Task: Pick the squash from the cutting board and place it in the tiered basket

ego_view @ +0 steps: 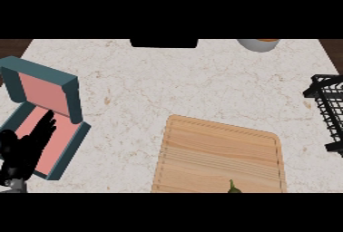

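Only a dark green tip of the squash (232,186) shows, at the bottom edge of the frame, lying on the near end of the wooden cutting board (221,149); the rest of it is cut off by the lower border. The board, pale and rectangular with a routed groove running round its rim, fills the lower centre of the frame and sits slightly turned on the speckled, cream-coloured counter (174,77).

At the right edge, around mid-height, the black wire frame of the tiered basket (328,106) juts into view, well apart from the board; most of it lies outside the picture.

In the lower left, the robot's left hand (23,147) rests with its black fingers straight and relaxed, pointing toward the upper right and holding nothing. It overlaps a teal box (70,149) with a salmon-pink lining, whose hinged lid (43,88) stands open in the upper left of the frame. The right hand does not appear.

Along the top edge, a flat black object (164,43) sits at centre, and to its right is the lower part of a grey bowl (258,44) with something orange at its rim.
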Action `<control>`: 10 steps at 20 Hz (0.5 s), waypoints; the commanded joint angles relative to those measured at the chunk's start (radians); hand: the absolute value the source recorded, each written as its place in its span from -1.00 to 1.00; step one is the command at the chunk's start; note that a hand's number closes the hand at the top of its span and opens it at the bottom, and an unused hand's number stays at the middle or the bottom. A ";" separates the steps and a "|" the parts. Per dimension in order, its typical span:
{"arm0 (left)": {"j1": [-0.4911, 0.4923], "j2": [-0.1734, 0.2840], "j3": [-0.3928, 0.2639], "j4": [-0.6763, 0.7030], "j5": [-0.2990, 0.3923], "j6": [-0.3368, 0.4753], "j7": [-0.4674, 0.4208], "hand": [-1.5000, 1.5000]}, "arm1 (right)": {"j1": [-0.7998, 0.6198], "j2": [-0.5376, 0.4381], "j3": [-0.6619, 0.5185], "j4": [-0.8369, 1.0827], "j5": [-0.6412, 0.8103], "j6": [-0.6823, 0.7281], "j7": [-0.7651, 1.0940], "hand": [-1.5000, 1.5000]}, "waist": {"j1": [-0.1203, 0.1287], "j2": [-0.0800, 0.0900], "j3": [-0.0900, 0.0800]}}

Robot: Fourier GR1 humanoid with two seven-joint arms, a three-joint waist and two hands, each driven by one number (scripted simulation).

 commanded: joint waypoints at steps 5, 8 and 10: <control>-0.033 0.015 0.023 0.051 0.012 -0.024 -0.003 0.00 | -0.080 -0.002 -0.110 0.133 -0.051 -0.063 -0.060 -1.00 | -0.004 0.008 0.004; -0.004 -0.029 -0.007 0.038 -0.019 0.016 0.003 0.00 | -0.105 0.055 -0.175 0.049 -0.127 -0.085 0.008 -1.00 | -0.014 0.002 0.004; 0.026 -0.030 -0.010 -0.011 -0.020 0.015 0.007 0.00 | -0.117 -0.018 -0.274 0.119 -0.187 -0.112 -0.028 -1.00 | -0.006 0.005 0.006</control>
